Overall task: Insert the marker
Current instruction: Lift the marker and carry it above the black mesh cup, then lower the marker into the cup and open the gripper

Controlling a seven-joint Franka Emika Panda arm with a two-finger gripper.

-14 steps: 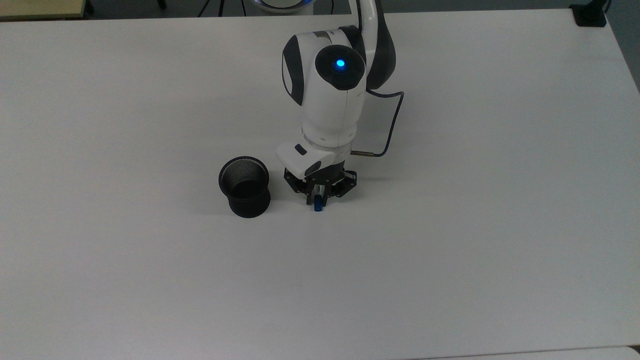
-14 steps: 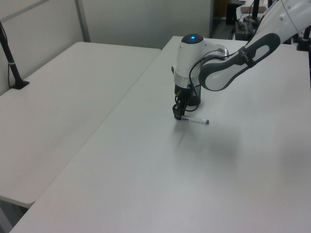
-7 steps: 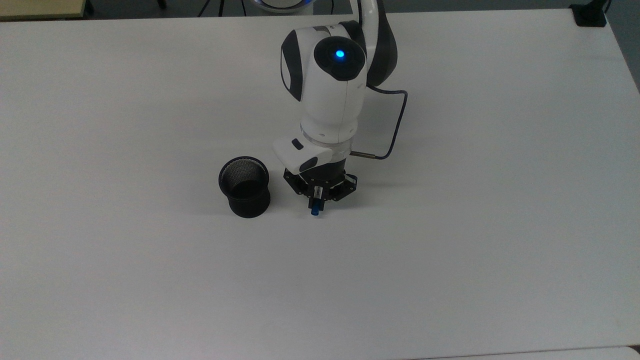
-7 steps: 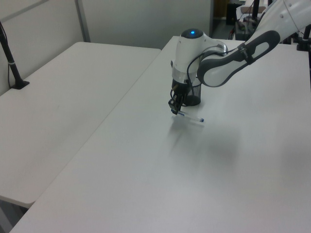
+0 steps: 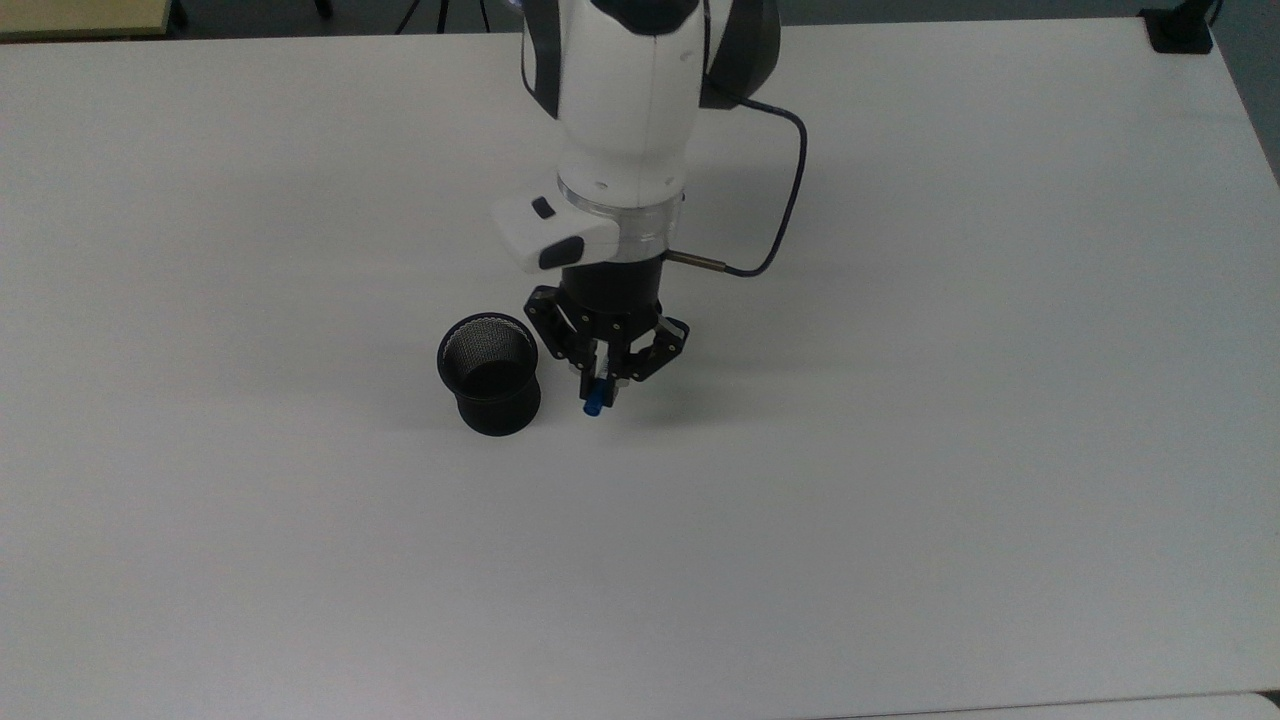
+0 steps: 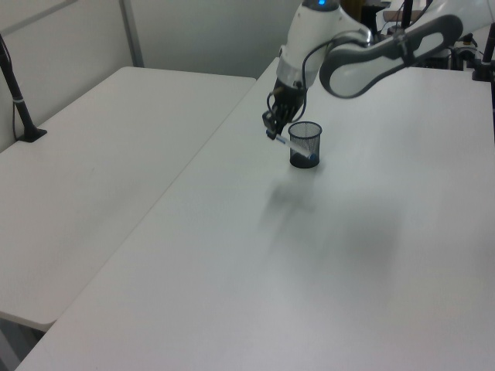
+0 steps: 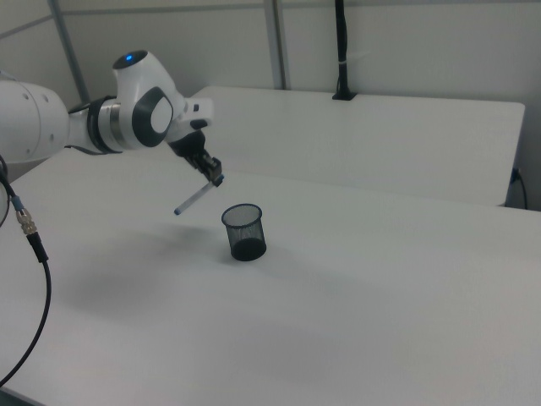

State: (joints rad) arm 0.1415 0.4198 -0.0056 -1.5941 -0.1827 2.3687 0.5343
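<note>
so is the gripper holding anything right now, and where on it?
Yes: the gripper is shut on the marker, clamped near one end. The rest of the marker hangs tilted in the air, beside the black mesh cup.

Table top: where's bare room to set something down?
Nearly all of the table is bare: the whole near half and both sides in the top view. The crowded spot is mid-table, where the end effector holds the marker beside the mesh cup.
</note>
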